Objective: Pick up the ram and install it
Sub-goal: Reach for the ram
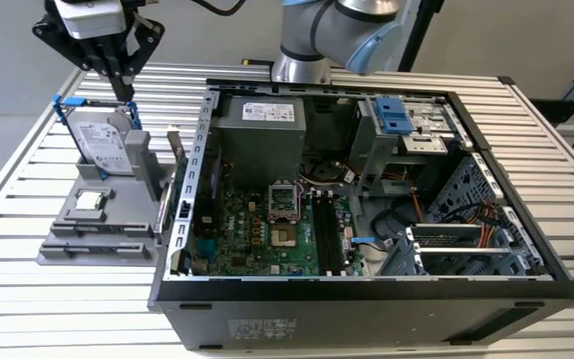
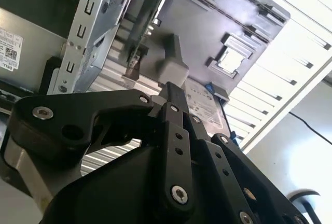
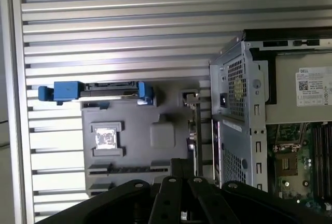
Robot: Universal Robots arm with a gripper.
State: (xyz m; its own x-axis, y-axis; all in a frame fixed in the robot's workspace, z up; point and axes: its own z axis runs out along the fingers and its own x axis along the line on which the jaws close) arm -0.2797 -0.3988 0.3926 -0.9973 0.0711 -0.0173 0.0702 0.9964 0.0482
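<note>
Hand (image 1: 125, 91), fingers pressed together and empty, hangs over the table (image 1: 28, 179); ram (image 1: 174, 149) stands edge-up at its six o'clock in the exterior view.

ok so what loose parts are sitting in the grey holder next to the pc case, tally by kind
On the grey holder:
hard drive in a blue frame: 1
processor chip: 1
expansion card, standing on edge along the holder's side nearest the case: 1
ram stick, in the holder's front slots: 2
Total: 5
</note>
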